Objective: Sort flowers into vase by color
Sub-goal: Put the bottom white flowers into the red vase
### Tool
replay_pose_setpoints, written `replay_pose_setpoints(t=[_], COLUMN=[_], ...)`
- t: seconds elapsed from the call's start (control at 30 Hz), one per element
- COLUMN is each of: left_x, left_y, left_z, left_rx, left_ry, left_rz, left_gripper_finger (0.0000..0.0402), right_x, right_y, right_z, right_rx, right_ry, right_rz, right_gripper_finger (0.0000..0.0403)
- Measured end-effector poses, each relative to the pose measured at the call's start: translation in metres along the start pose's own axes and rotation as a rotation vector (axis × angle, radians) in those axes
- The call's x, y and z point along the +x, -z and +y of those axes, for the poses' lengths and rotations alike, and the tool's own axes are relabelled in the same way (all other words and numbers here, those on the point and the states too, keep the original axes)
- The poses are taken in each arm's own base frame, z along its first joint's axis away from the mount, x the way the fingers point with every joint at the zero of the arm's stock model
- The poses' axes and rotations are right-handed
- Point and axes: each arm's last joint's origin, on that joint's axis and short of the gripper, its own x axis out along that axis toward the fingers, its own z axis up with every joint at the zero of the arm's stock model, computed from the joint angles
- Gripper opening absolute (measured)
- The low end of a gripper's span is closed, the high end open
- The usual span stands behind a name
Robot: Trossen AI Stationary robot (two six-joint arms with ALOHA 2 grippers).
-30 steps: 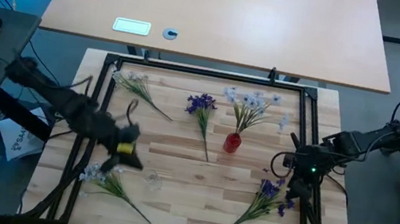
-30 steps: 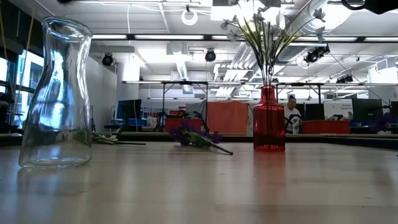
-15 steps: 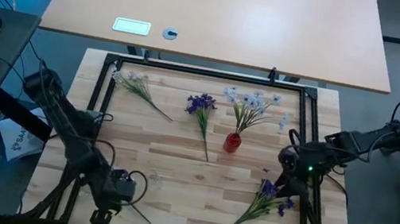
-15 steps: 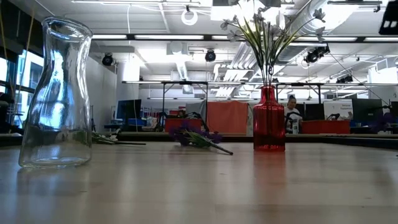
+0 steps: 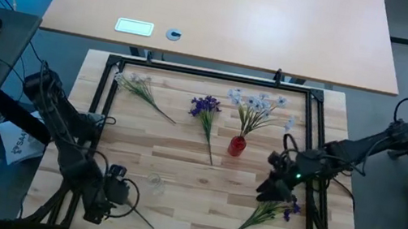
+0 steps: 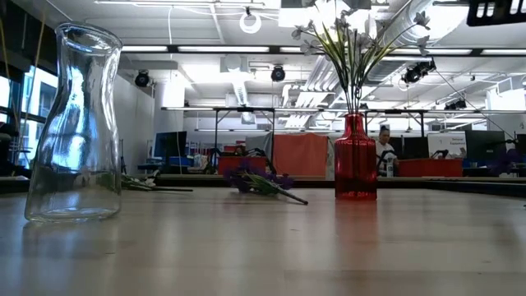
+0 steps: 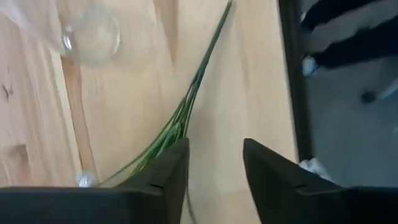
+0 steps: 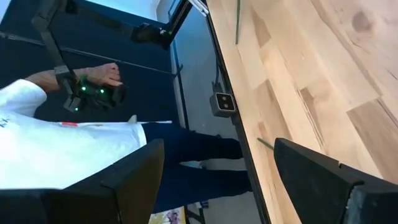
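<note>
My left end effector [image 5: 110,196] hangs low over the near-left corner of the bench [image 5: 178,176], fingers apart, nothing between them; a white sprig [image 7: 180,118] lies just under it, its thin green stem running to the front right, in front of the clear glass vase [image 5: 154,183]. Farther back lie another white sprig [image 5: 140,90] and a purple sprig [image 5: 206,113], then the red vase [image 5: 237,145] already holding white blossoms. My right end effector [image 5: 273,187], fingers wide apart and empty, hovers above the second purple sprig [image 5: 267,211]. These sprigs look light and springy; I'd pinch the bare stem below the leaves, not the soft blossoms.
</note>
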Motion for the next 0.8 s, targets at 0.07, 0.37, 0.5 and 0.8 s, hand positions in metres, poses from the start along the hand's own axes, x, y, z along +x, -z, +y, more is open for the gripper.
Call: replay_pose_setpoints(t=[0.07,0.37,0.5,0.8], left_x=[0.008,0.037,0.049,0.07], left_y=[0.007,0.015,0.025,0.028], left_z=[0.002,0.025,0.033,0.033], left_rx=[0.045,0.163,0.156,0.182], left_ry=[-0.004,-0.024,0.024,0.018], left_rz=[0.008,0.019,0.071,0.07], left_gripper_finger=[0.017,0.0225,0.0228,0.0228], right_x=[0.009,0.04,0.043,0.043], right_y=[-0.001,-0.006,-0.006,-0.006], right_z=[-0.001,-0.005,-0.005,-0.006], right_rx=[0.002,0.004,-0.007,-0.062], right_ry=[0.012,0.025,0.028,0.04], right_rz=[0.005,0.007,0.009,-0.007], right_gripper_finger=[0.03,0.03,0.03,0.03])
